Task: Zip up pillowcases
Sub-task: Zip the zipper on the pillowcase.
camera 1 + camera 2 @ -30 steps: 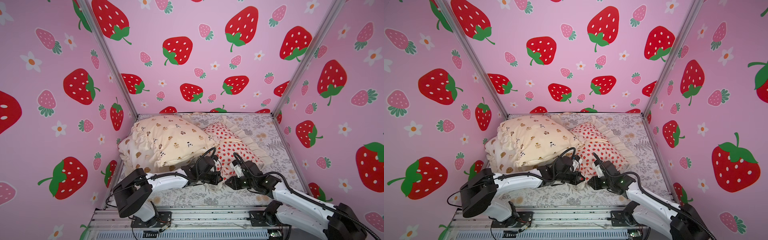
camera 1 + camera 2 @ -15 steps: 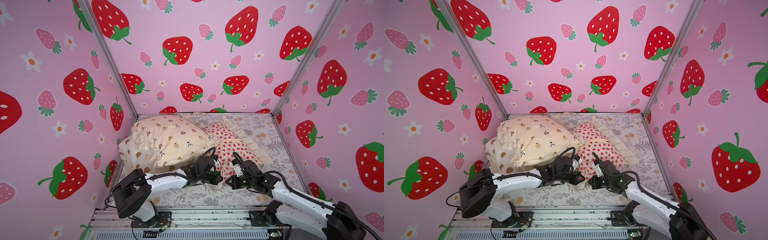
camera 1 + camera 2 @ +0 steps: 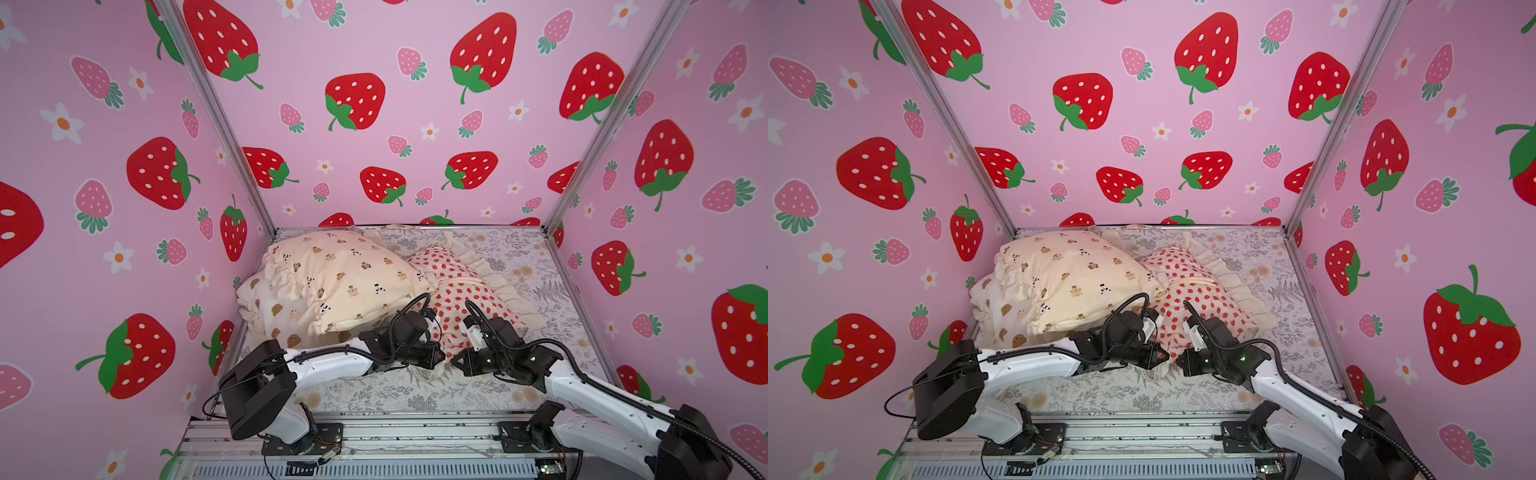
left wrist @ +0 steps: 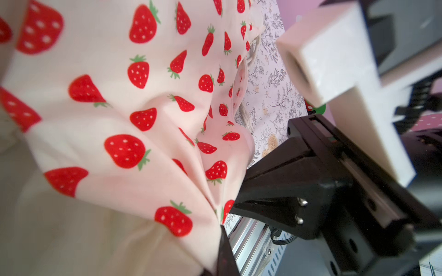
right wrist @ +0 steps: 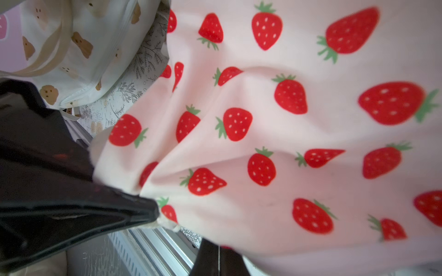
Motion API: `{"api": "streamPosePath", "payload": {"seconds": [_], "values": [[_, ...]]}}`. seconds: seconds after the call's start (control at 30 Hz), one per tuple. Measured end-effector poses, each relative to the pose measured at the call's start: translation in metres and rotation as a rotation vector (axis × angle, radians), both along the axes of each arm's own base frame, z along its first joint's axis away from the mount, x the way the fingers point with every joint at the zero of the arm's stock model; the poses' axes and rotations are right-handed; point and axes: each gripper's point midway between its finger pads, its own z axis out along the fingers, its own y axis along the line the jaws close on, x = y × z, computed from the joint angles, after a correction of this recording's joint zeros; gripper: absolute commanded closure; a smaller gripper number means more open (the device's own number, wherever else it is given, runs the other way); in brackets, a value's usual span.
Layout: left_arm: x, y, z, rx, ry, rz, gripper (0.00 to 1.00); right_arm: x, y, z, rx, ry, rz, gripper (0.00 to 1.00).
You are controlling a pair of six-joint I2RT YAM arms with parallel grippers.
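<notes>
A: Top views?
B: Both high at six o'clock, facing down toward twelve — sharing the whole booth (image 3: 374, 50).
A: Wrist views?
B: Very close on the strawberry pillowcase (image 4: 124, 114), left looking toward three o'clock, right toward nine.

cream bears-and-pandas pillow (image 3: 340, 274) lies atop the white bear-face pillow (image 3: 272, 322) at left; ruffled strawberry-print pillow (image 3: 461, 291) touches its right side; all on the grey fern-print sheet (image 3: 540, 266).
</notes>
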Motion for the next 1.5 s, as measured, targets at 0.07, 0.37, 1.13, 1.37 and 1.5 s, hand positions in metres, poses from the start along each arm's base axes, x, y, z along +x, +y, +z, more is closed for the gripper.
{"api": "streamPosePath", "payload": {"seconds": [0.07, 0.37, 1.13, 1.37, 1.5], "values": [[0.000, 0.002, 0.003, 0.000, -0.005, 0.000, 1.00, 0.001, -0.003, 0.000, -0.014, -0.002, -0.009, 1.00], [-0.002, 0.012, 0.004, 0.016, -0.004, 0.013, 1.00, 0.001, -0.018, -0.005, -0.101, 0.014, -0.049, 1.00], [0.019, 0.049, 0.004, 0.037, -0.015, 0.147, 1.00, 0.021, -0.056, -0.006, -0.201, 0.055, -0.184, 1.00], [0.025, 0.063, -0.007, 0.058, 0.011, 0.209, 1.00, 0.028, -0.070, -0.007, -0.217, 0.067, -0.233, 1.00], [0.030, 0.067, -0.004, 0.051, 0.010, 0.234, 1.00, 0.035, -0.078, -0.007, -0.220, 0.068, -0.266, 1.00]]}}
